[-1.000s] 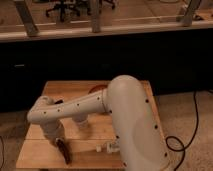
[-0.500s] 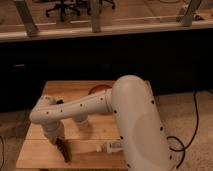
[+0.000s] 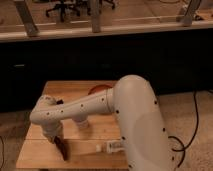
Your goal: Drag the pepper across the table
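My shut gripper, a slim dark shape, is over the front left of the light-wood table. My white arm reaches in from the lower right and bends over the table's left side. The gripper points down at the bare table.
A small white object lies on the table near its front edge, beside my arm. A round reddish-orange thing shows partly behind the arm at the table's back. A dark wall and glass partition stand behind. A cable runs along the floor at right.
My arm's large link has shifted slightly to the right. The gripper stays at about the same spot at the front left.
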